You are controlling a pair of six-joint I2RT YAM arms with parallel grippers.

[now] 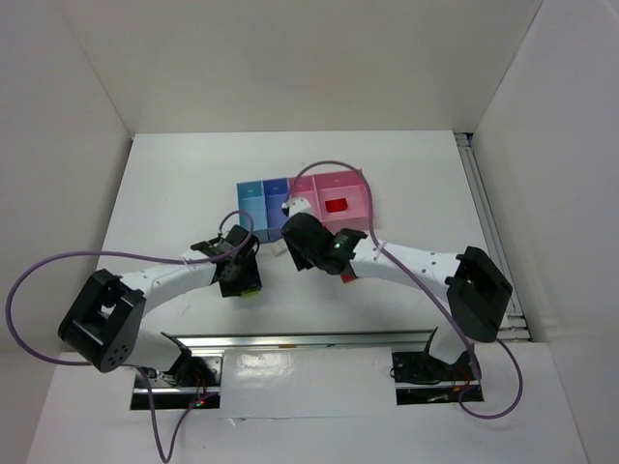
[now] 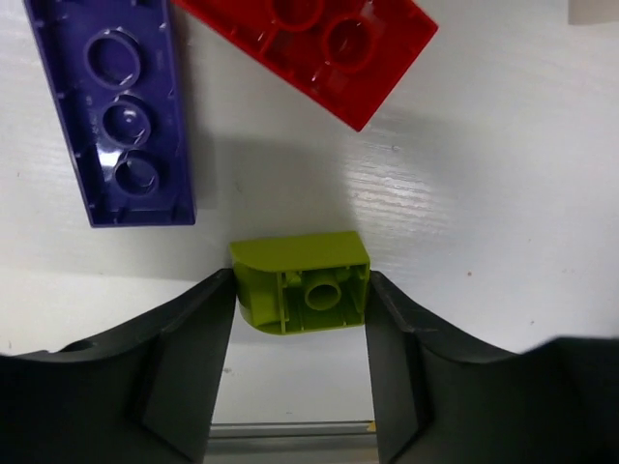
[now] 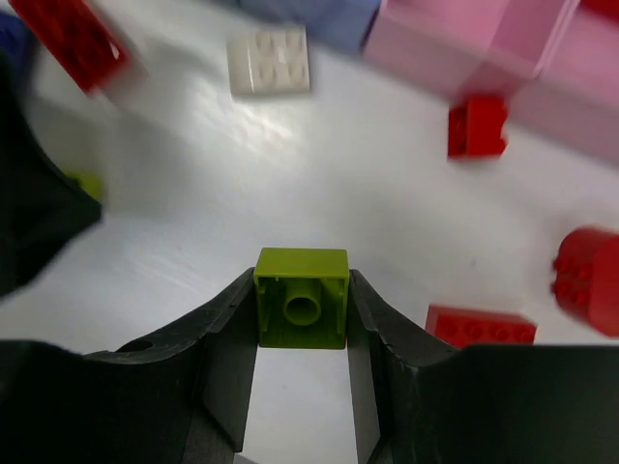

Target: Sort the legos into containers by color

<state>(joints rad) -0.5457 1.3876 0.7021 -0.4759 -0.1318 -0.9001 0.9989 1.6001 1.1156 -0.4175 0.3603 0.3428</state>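
**Two-arm sorting bench, seen from above and from each wrist.** The row of four bins [image 1: 250, 201], light blue, periwinkle, narrow pink and wider pink from left to right, stood at the middle of the white table [image 1: 174, 193]. The wider pink bin [image 1: 358, 191] held one red brick [image 1: 337, 205]. Both arms reached inward to the patch of table just near of the bins. The left gripper [image 2: 300, 288] was closing on a curved lime brick [image 2: 302, 280], with one fingertip at each side and the brick's hollow underside facing the wrist camera. Beyond it lay a purple brick [image 2: 131, 106] on the left and a long red brick [image 2: 309, 43] on the right, apart from each other. The right gripper [image 3: 302, 290] was closed on a square lime brick [image 3: 302, 307], clamped by two opposite sides; this brick was clear of the table. Farther off lay a white plate [image 3: 269, 60], a small red brick [image 3: 477, 126] just beside a pink wall, a flat red brick [image 3: 481, 326] and a round red piece [image 3: 585, 280].
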